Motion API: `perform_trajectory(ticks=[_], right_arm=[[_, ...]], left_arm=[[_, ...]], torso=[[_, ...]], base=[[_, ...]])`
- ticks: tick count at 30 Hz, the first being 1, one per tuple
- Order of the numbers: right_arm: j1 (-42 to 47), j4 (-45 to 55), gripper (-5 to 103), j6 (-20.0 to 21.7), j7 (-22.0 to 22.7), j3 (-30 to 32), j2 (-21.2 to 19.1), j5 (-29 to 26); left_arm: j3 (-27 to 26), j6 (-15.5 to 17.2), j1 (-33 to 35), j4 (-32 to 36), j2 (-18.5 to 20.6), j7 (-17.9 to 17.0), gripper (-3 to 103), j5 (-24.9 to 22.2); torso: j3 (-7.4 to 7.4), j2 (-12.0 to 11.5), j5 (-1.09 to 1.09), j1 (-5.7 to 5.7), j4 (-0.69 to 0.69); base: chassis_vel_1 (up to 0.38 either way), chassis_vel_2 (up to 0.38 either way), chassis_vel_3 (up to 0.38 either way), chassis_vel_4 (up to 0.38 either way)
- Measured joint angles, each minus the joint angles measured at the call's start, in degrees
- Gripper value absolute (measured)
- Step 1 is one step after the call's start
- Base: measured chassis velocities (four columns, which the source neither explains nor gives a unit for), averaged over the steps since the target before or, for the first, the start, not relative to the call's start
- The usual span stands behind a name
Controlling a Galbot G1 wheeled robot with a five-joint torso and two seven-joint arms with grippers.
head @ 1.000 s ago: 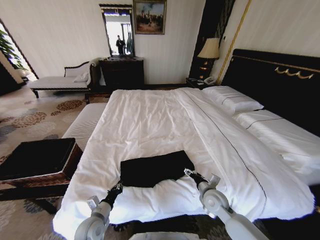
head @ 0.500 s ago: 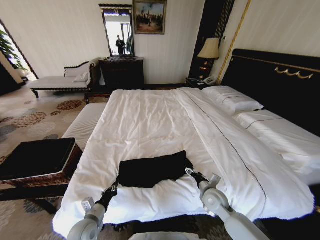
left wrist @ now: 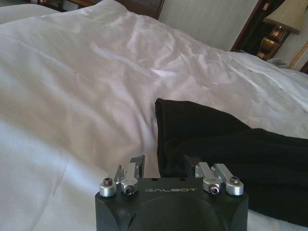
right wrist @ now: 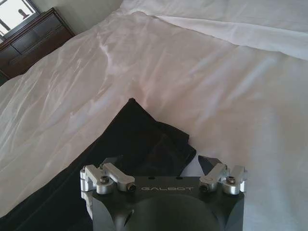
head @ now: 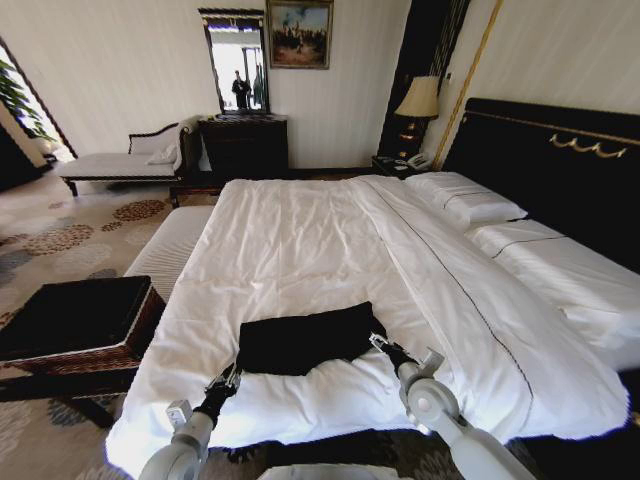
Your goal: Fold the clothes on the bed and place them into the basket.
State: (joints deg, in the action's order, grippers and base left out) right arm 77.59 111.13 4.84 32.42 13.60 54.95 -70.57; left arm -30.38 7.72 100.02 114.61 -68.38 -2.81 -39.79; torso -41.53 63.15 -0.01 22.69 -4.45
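Note:
The clothes, a folded black T-shirt (head: 305,338), lie on the white sheet of the bed (head: 300,230) close to its near side. My left gripper (head: 232,376) is at the shirt's near left corner. In the left wrist view this gripper (left wrist: 165,162) is open, one finger on the sheet and the other over the edge of the shirt (left wrist: 216,139). My right gripper (head: 378,343) is at the shirt's right edge. It is also open (right wrist: 154,168), with a folded corner of the shirt (right wrist: 130,139) between its fingers. The basket (head: 140,335) stands on a dark wooden bench left of the bed, its black lining showing.
A white striped bench (head: 175,250) runs along the bed's left side, just behind the basket. Pillows (head: 465,200) and the black headboard (head: 560,170) are at the right. A dresser (head: 245,145), a chaise (head: 120,160) and a lamp (head: 418,100) stand by the far wall.
The shirt has shifted slightly left on the sheet. My left gripper has moved a little left and nearer the bed's edge; the right gripper has hardly moved.

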Motion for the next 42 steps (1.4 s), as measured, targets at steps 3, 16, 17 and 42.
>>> perform_trajectory(ticks=[3, 16, 17, 42], right_arm=[[0.2, 0.2, 77, 0.0, 0.2, 0.0, 0.6, -1.7], [-2.0, -5.3, 69, 0.0, -3.0, -0.9, 3.0, -1.7], [-2.4, -5.8, 63, 0.0, -3.4, -1.1, 3.3, -1.7], [-2.5, -6.0, 2, -7.5, -12.1, 2.4, 2.5, -0.1]], left_arm=[[-2.0, -0.2, -0.6, 1.2, -0.3, 0.0, 64, -2.4], [-13.9, 1.1, -3.7, 2.4, -0.2, -1.4, 100, -11.8], [-14.6, 1.2, -3.8, 2.4, -0.1, -1.5, 100, -12.3], [-25.1, 1.5, -9.5, -5.2, 2.4, -3.1, 100, -15.8]], torso=[[0.00, 0.0, 0.00, 0.00, -0.01], [0.00, 0.0, 0.00, 0.00, -0.01], [0.00, 0.0, 0.01, 0.00, -0.01], [0.00, 0.0, 0.01, 0.00, 0.00]], base=[[0.000, 0.000, 0.000, 0.000], [0.000, 0.000, 0.000, 0.000], [0.000, 0.000, 0.000, 0.000], [0.000, 0.000, 0.000, 0.000]])
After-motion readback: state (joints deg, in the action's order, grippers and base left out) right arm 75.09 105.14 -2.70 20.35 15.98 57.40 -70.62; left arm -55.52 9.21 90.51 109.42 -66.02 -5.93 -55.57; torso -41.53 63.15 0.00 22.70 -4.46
